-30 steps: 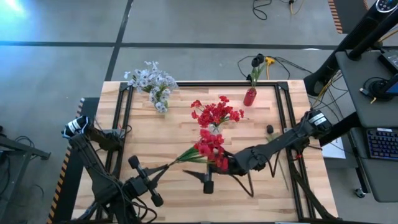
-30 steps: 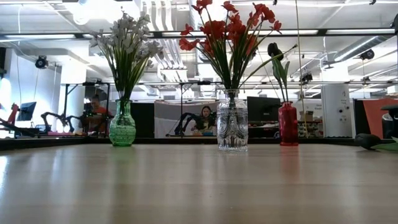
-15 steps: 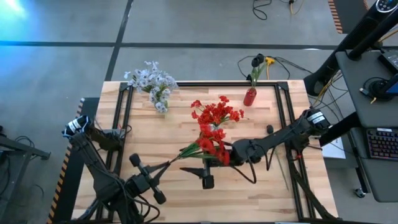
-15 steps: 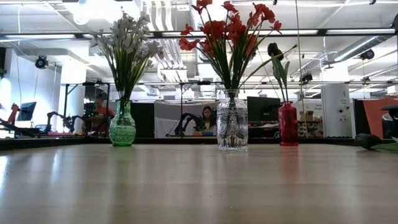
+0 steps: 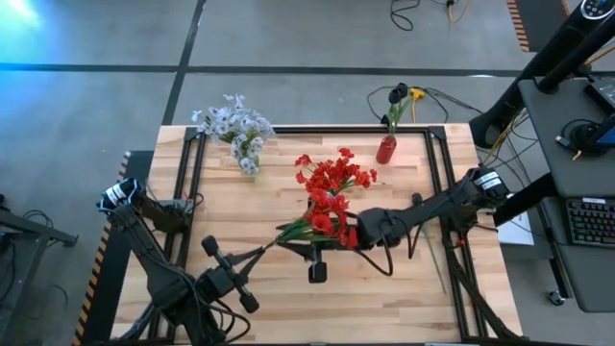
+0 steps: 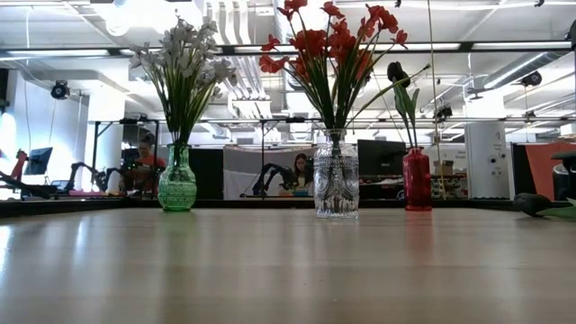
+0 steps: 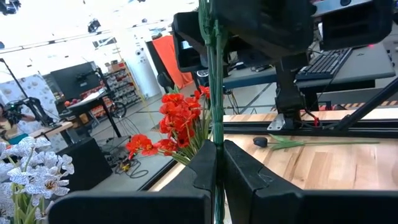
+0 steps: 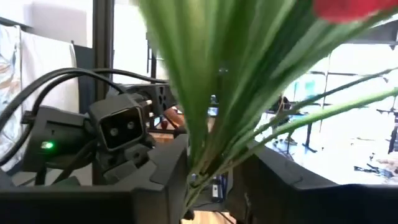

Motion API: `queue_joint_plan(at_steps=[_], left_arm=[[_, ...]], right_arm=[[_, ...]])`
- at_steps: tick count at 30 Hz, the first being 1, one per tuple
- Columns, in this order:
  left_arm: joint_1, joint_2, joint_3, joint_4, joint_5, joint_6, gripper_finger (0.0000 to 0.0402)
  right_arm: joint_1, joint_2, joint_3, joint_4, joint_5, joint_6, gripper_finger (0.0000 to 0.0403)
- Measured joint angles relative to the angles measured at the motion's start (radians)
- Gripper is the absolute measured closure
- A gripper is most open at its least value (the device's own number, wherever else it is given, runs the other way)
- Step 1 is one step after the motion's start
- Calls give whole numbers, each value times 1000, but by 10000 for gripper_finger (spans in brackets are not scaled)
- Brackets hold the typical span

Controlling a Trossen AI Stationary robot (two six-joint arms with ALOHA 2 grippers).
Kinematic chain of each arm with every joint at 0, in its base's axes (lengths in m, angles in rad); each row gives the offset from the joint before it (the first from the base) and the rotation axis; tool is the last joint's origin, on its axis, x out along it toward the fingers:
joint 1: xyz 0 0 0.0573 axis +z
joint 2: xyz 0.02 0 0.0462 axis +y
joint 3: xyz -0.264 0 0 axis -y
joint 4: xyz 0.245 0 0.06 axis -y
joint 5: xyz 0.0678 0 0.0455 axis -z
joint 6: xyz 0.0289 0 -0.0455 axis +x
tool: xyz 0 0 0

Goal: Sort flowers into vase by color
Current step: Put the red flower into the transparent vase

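Right gripper point(image 5: 352, 234) has its fingers closing round the leafy neck of the red flower spray point(image 5: 325, 222). Left gripper point(image 5: 240, 263) is clamped on the stem's tail, so it looks like a handoff, just short of the clear vase point(image 5: 332, 200) of reds.

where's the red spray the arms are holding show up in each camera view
High view: red spray mid-table, stem in the left gripper, right gripper at its blossoms.
Low view: not in it.
Left wrist view: stem between the fingers.
Right wrist view: green leaves filling the frame.
Shared landmark: clear vase of red flowers.
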Motion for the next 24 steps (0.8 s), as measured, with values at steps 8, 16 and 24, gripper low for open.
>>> queue_joint_plan(at_steps=[8,16,24], left_arm=[[1,0,-1,2,0,-10,379],[1,0,-1,-50,24,4,234],[1,0,-1,-130,72,-5,137]], right_arm=[[-7,0,0,-5,-3,-8,351],[-7,-20,0,-78,1,-8,384],[-7,-169,36,-540,157,100,381]])
